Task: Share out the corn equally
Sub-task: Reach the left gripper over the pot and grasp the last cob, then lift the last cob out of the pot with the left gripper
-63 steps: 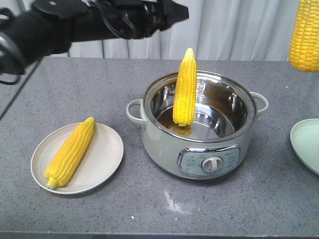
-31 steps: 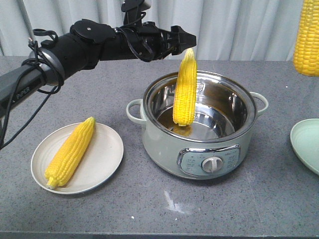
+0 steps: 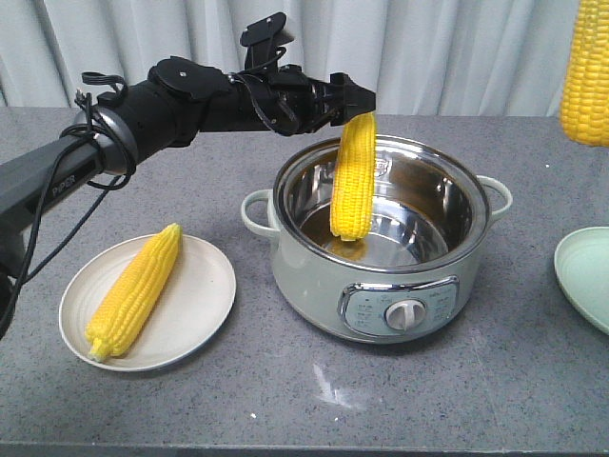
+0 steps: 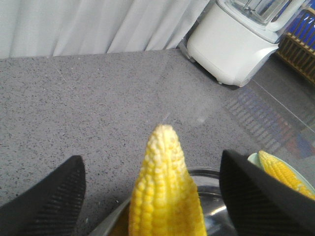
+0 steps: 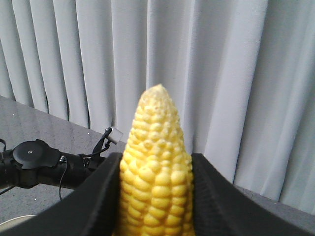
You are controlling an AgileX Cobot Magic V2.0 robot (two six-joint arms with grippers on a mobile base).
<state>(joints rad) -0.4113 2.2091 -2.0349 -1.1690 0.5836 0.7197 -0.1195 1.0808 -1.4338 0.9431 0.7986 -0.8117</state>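
Pot (image 3: pixel 304 276) mid-table, white plate (image 3: pixel 200 295) left, green plate (image 3: pixel 585 271) right. Left gripper (image 4: pixel 150 160) has swung in this last second; jaws spread either side of pot cob (image 3: pixel 353 176), contact unclear, so we judge a pick-up imminent. That cob leans near-upright on the far wall, tip up. Plate cob (image 3: pixel 133 290) lies diagonal, tip toward pot. Right gripper (image 5: pixel 156 167) clamps third cob (image 5: pixel 155 128) aloft, tip up.

Left gripper (image 3: pixel 358 103) extends level, jaws spread wide; right gripper (image 5: pixel 156 196) clamps a cob (image 5: pixel 155 142).
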